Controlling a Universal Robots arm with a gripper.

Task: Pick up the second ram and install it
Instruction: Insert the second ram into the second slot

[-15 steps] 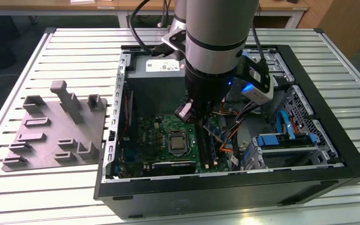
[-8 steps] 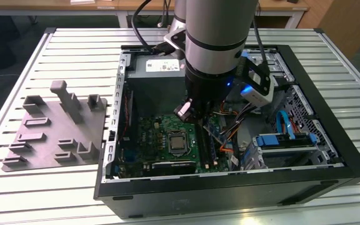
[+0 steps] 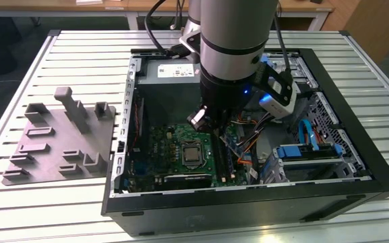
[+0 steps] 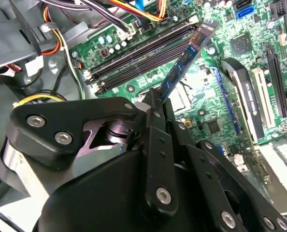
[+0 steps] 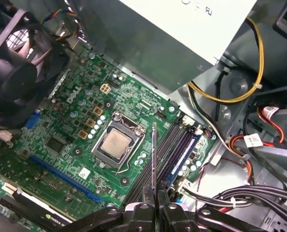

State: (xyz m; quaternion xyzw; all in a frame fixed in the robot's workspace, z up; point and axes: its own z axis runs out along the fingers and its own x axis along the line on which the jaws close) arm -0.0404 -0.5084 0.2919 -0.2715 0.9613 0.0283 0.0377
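Gripper [image 5: 154, 207] clamped on second ram [image 4: 184, 58], held end hidden in grip, stick edge-on above motherboard [image 5: 61, 121]

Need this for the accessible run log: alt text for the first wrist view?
The end effector grips a thin memory stick, seen edge-on, above a green motherboard. The stick sits close to the dark memory slots, beside the processor socket.

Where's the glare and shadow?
Exterior view: sheen on the silver arm sleeve, shade inside the black computer case. First wrist view: the pale metal power supply box washes out. Second wrist view: evenly lit green motherboard; the black pincer, shut on the thin dark memory stick, looks dark.
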